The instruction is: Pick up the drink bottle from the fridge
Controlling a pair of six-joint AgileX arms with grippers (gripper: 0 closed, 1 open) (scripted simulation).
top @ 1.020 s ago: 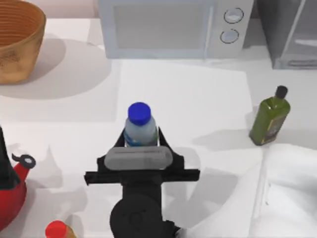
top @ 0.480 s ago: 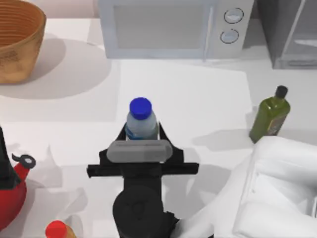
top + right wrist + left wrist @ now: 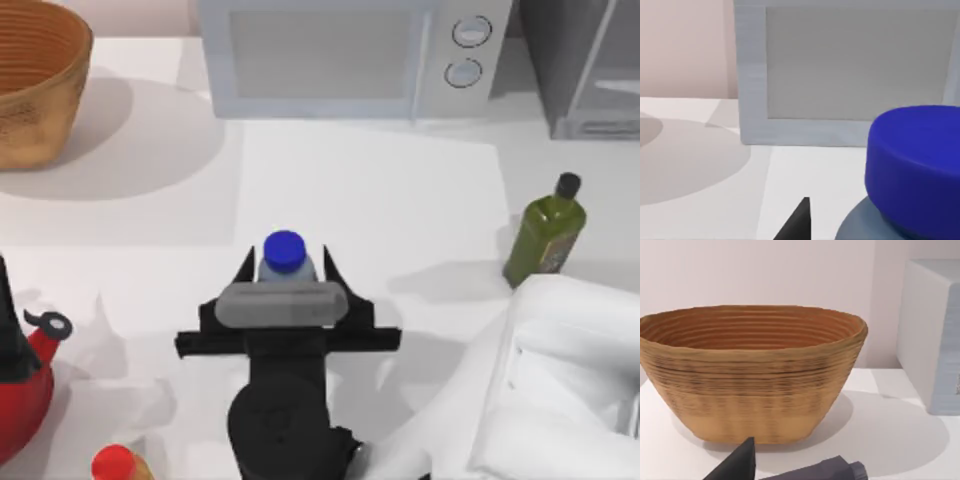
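The drink bottle (image 3: 287, 262), blue cap up, stands between the fingers of my right gripper (image 3: 289, 268) at the table's middle front. Its pale body is mostly hidden behind the gripper's grey housing. The two dark fingers flank it with a thin gap on each side, so the gripper is open. The blue cap (image 3: 915, 170) looms close in the right wrist view, with one dark fingertip (image 3: 799, 220) beside it. The fridge (image 3: 590, 70) stands at the back right, far from the bottle. My left gripper (image 3: 790, 467) is parked facing the basket.
A pale microwave (image 3: 340, 55) sits at the back centre and a woven basket (image 3: 35, 80) at the back left. A green black-capped bottle (image 3: 545, 235) stands right of the gripper. A red kettle (image 3: 20, 385) and a red-capped bottle (image 3: 118, 465) are front left.
The blue cap has sunk lower between the fingers while the right gripper stayed almost still. The fingers stand slightly wider apart than before.
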